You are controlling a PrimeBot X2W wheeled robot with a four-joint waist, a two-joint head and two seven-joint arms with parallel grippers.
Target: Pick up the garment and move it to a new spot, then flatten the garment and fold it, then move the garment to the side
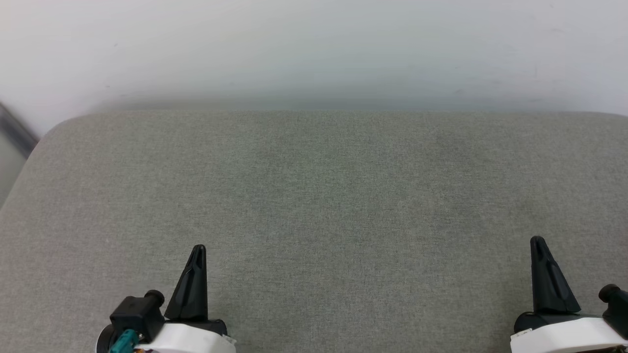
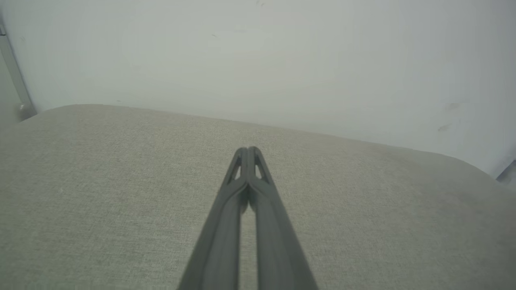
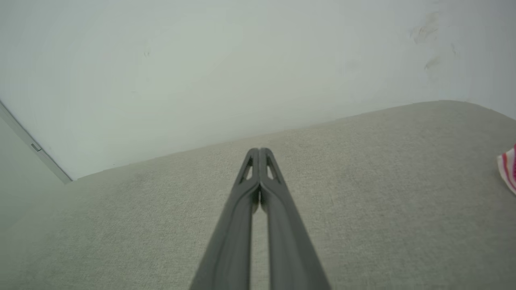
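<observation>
A small piece of the garment point(image 3: 508, 167), white with red stripes, pokes in at the right edge of the right wrist view, lying on the grey cushion; the rest of it is out of view. My left gripper point(image 1: 198, 251) sits at the lower left of the head view, shut with its dark fingers pressed tip to tip and nothing between them point(image 2: 248, 151). My right gripper point(image 1: 537, 242) sits at the lower right, also shut and empty point(image 3: 260, 152). Both hover well above the cushion, fingers pointing toward the wall.
A wide grey fabric cushion point(image 1: 314, 206) spreads out ahead of me, its far edge rounded against a pale wall point(image 1: 314, 49). A grey metal strip point(image 1: 14, 130) runs down the wall at the far left.
</observation>
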